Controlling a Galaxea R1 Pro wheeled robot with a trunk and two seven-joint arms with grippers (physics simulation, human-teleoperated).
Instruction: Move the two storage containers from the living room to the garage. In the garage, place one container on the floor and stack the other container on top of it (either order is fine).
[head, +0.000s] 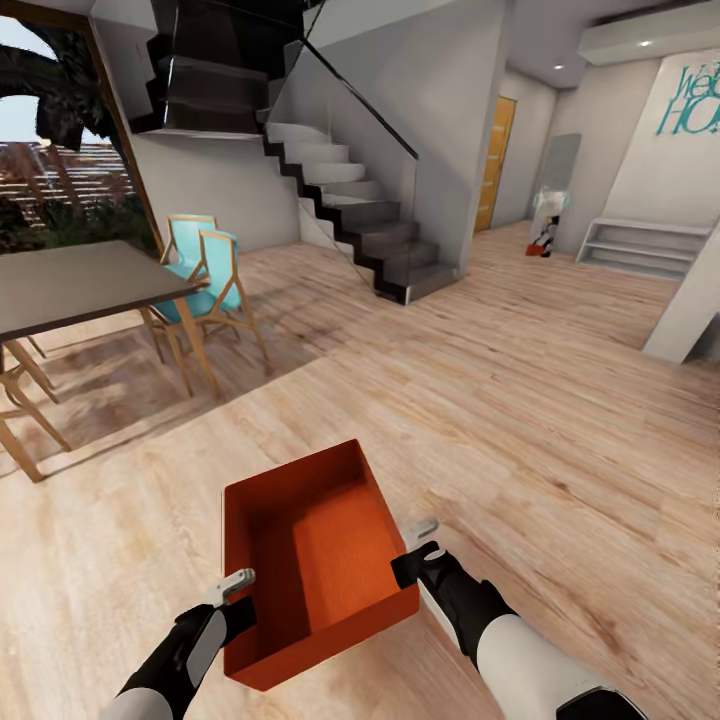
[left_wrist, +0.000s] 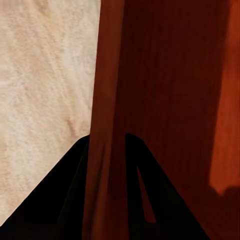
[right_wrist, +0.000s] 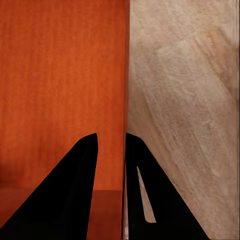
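One orange-red storage container (head: 310, 560), open-topped with low walls, is held just above the light wood-plank floor (head: 520, 420) in front of me. My left gripper (head: 235, 590) is shut on its left wall and my right gripper (head: 420, 545) is shut on its right wall. In the left wrist view, the dark fingers (left_wrist: 60, 200) straddle the container wall (left_wrist: 107, 100), one on each side of it. The right wrist view shows that gripper (right_wrist: 111, 137) pinching the thin wall (right_wrist: 125, 75), with the smooth bottom (right_wrist: 60, 75) to one side. The garage is out of view.
A dining table (head: 70, 280) with turquoise chairs (head: 205, 270) stands at the left. A dark staircase (head: 350, 210) with a glass rail rises ahead. Beyond it are a yellow door (head: 495, 160), a mirror (head: 550, 200) and a low white shelf (head: 640, 245). A white wall corner (head: 690, 300) juts in at the right.
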